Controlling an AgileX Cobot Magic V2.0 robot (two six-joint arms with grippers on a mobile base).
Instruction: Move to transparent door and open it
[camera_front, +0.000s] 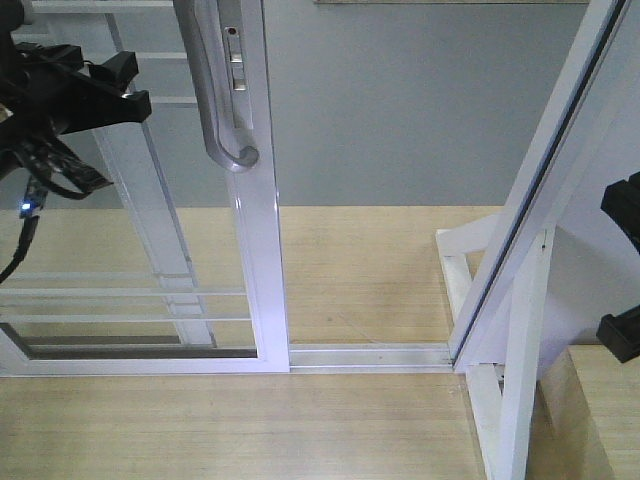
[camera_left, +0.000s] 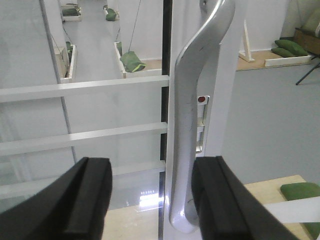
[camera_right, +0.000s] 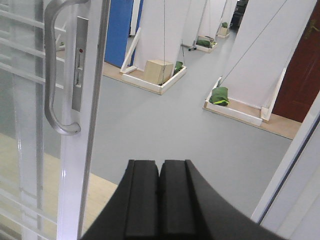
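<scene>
left gripper (camera_left: 152, 172) fingers wide, facing pull handle (camera_left: 192, 115) of transparent door (camera_front: 262, 250); right gripper (camera_right: 160, 192) pinched together, empty; wood-plank platform (camera_front: 250, 430) underfoot, grey floor (camera_front: 400, 120) beyond.

The transparent door (camera_front: 200, 240) is clear glass, glossy white frame (camera_front: 262, 250), satin silver metal handle (camera_front: 215, 100).

The left pincer (camera_left: 152, 196) holds its fingers spread wide, while the right pincer (camera_right: 160, 169) presses its fingers together.

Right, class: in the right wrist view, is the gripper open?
No, the right gripper has its black fingers pressed together with no gap between them.
</scene>
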